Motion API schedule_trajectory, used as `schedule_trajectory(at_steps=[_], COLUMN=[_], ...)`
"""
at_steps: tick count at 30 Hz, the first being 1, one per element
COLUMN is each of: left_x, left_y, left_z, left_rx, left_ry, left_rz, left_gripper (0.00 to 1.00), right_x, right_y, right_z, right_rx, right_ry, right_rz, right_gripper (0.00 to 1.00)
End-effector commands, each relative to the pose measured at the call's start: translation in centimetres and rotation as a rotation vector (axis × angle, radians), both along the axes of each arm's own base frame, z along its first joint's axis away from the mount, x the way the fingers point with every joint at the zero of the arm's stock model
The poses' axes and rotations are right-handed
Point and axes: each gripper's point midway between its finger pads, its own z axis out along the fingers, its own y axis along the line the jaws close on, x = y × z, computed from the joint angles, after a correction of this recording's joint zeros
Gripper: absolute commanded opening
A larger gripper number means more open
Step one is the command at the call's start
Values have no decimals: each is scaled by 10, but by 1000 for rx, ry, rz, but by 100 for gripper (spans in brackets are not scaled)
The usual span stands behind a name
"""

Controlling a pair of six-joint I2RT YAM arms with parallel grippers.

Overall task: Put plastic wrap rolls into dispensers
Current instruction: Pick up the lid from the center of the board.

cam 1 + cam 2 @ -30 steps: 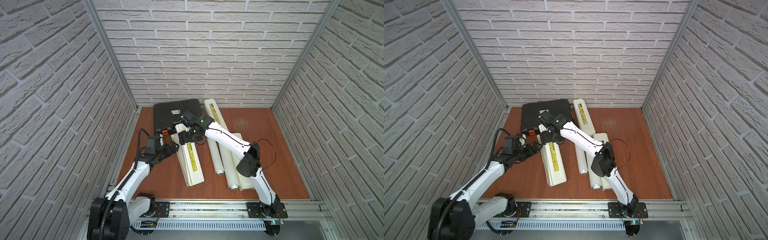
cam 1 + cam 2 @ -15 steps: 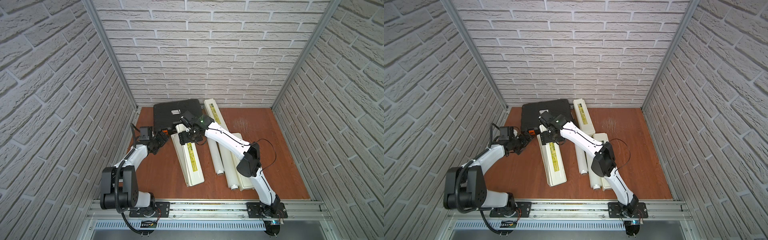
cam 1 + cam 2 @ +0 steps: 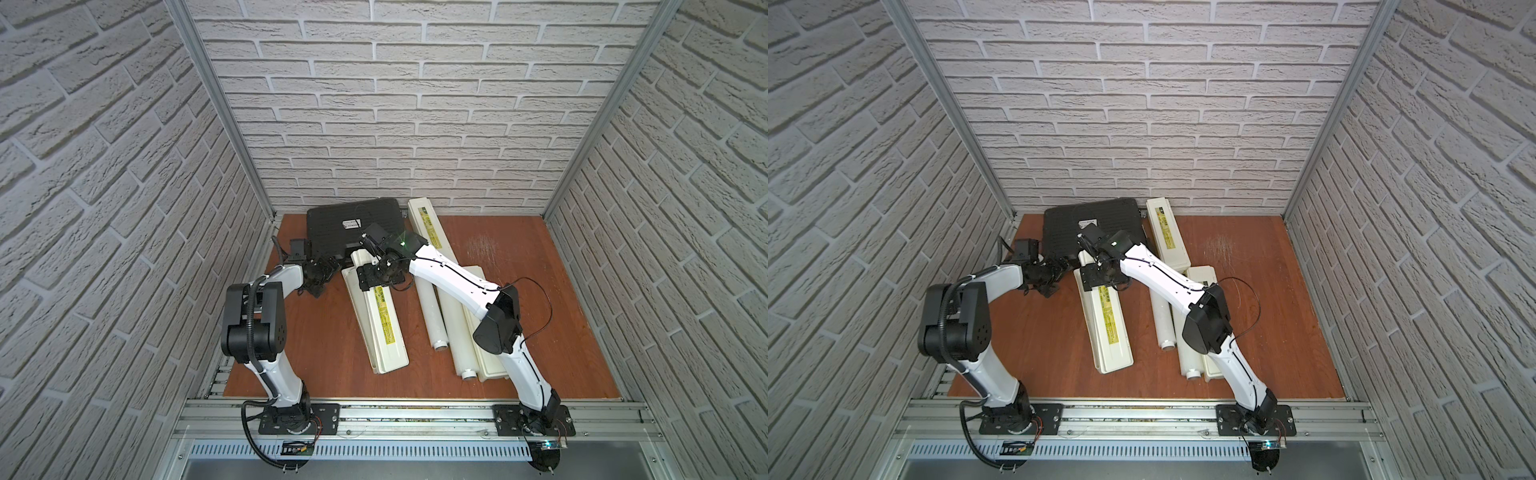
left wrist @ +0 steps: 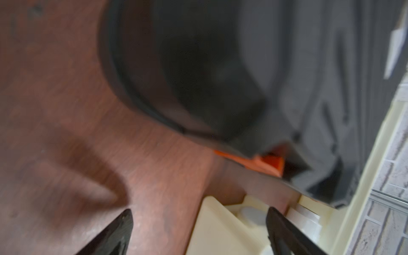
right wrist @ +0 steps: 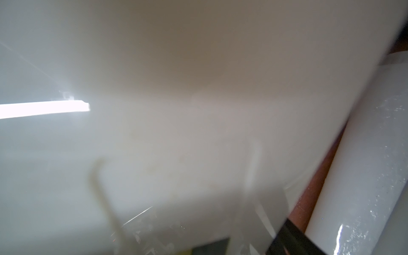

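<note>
Two arms were low: left arm folded, elbow high, left gripper [image 4: 198, 212] spread and empty beside black case [image 3: 345, 224]. Right arm reached onto dispenser [image 3: 384, 328] far end; right gripper [image 3: 376, 276] state unclear. Rolls [image 3: 432, 307] lay loose on table [image 3: 324, 332] beside it.

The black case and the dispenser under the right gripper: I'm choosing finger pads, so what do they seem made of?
Black case: probably hard moulded plastic, matte; its ribbed lid gives no glare. Dispenser: likely smooth, glossy cream plastic; in the right wrist view its surface mirrors a bright light strip.

Three dispensers [image 3: 428, 226] [image 3: 382, 328] [image 3: 490, 370], two plastic wrap rolls [image 3: 432, 320] [image 3: 457, 340] in view, one black case [image 3: 353, 224], two arms [image 3: 270, 316] [image 3: 453, 278]
</note>
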Motion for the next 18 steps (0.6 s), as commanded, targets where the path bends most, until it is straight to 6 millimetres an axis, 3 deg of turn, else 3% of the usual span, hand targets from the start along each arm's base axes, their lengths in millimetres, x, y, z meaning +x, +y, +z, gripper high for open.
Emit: schedule_trajectory(at_steps=[1, 18], left_x=[13, -11], left_y=[-2, -62], left_z=[-1, -25], left_rx=[-8, -81], left_ry=[-3, 31], left_rz=[-8, -125], left_gripper=[91, 80], right_x=[3, 8], right_y=[5, -22], right_z=[33, 41], right_rx=[82, 53], right_ry=[-56, -38], right_rz=[0, -43], right_gripper=[65, 65])
